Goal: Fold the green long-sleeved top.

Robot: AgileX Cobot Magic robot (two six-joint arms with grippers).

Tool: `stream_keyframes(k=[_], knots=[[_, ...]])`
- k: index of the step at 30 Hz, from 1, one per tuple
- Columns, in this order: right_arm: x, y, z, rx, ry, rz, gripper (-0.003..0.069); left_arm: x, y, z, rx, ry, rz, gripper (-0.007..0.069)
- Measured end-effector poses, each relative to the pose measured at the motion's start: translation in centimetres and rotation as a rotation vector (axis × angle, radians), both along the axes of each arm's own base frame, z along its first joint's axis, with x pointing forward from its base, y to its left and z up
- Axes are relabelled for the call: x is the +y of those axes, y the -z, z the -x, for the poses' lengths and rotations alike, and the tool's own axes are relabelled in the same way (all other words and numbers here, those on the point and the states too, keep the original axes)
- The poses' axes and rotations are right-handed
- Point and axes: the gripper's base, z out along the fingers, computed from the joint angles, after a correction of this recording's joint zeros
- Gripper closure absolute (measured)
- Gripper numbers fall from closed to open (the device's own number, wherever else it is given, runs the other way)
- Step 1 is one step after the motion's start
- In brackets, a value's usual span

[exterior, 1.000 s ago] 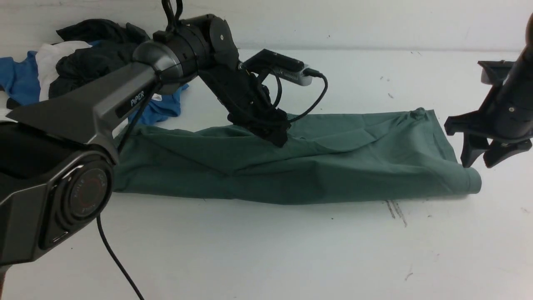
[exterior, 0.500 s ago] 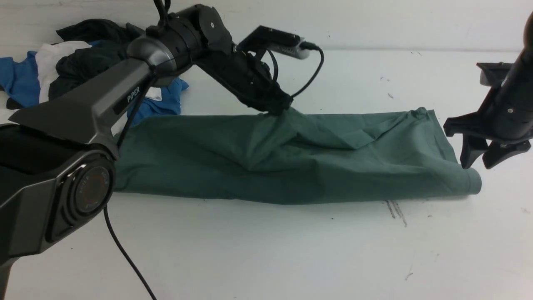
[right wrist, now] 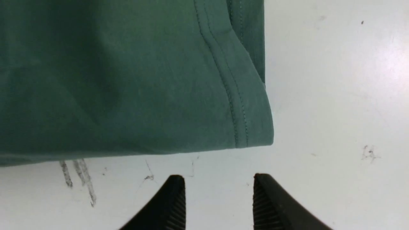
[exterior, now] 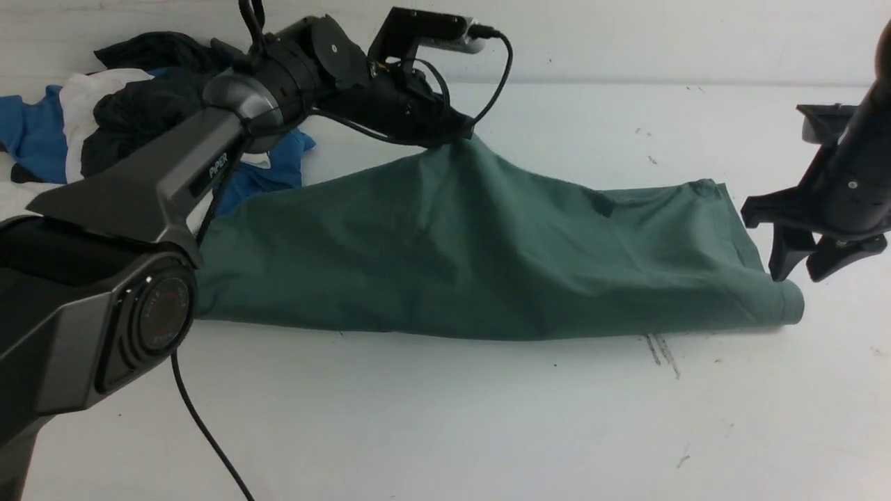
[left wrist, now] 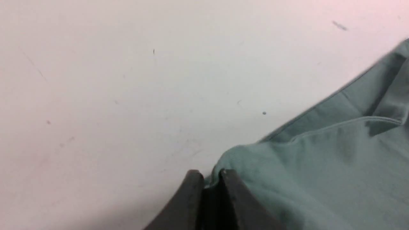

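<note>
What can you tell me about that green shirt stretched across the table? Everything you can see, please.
The muted sage-green long-sleeved top looks like soft cotton knit, folded into a long band across the white table. Its far edge rises in a tent-like peak where the black left claw is shut on a pinch of fabric; the rest lies flat. A double-stitched hem shows at its right end. The open right claw hangs near that end, not touching. No logo or label shows.
</note>
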Motion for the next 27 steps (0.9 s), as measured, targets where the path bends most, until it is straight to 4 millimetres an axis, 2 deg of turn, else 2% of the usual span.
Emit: stream_keyframes(k=[2,4,5,7,8,10,11,13,16,17,18,22,27], knots=[[0.0,-0.1,-0.3,-0.036,0.0,-0.001,0.0376,0.7,1.3,-0.5,0.058,-0.061,0.024,0.0466],[0.0,-0.1,-0.5,-0.057,-0.001,-0.001,0.0376,1.2,1.4,-0.6,0.071,-0.081,0.031,0.0431],[0.0,-0.2,-0.8,-0.094,-0.001,-0.002,0.0376,2.1,1.3,-0.8,0.086,-0.107,0.041,0.0386],[0.0,-0.3,-1.1,-0.121,-0.001,-0.003,0.0376,2.9,1.0,-0.9,0.097,-0.12,0.043,0.0332],[0.0,-0.4,-1.4,-0.165,-0.002,-0.004,0.0376,3.9,0.1,-0.8,0.115,-0.126,0.045,0.028],[0.0,-0.2,-1.8,-0.19,-0.01,-0.002,0.0376,4.9,-1.0,-0.5,0.145,-0.12,0.043,0.0245],[0.1,-0.1,-1.9,-0.191,-0.011,-0.003,0.0376,5.0,-1.0,-0.5,0.144,-0.123,0.044,0.0245],[0.1,0.5,-2.7,-0.195,-0.03,-0.005,0.0376,6.0,-2.4,0.3,0.193,-0.095,0.033,0.023],[0.0,2.0,-4.7,-0.186,-0.019,-0.041,0.0369,6.7,-3.9,1.4,0.258,-0.057,0.015,0.0229],[0.0,2.2,-4.9,-0.183,-0.017,-0.044,0.0368,6.7,-4.1,1.6,0.266,-0.051,0.012,0.0229],[-0.1,3.1,-6.0,-0.17,-0.013,-0.069,0.0358,6.7,-4.4,2.0,0.289,-0.034,0.005,0.0229],[0.2,5.8,-8.0,-0.073,-0.024,-0.132,0.0333,6.6,-4.3,2.4,0.331,-0.01,-0.009,0.0229],[0.2,8.4,-9.0,0.011,-0.043,-0.132,0.0308,6.6,-4.3,2.5,0.333,-0.008,-0.011,0.0229]])
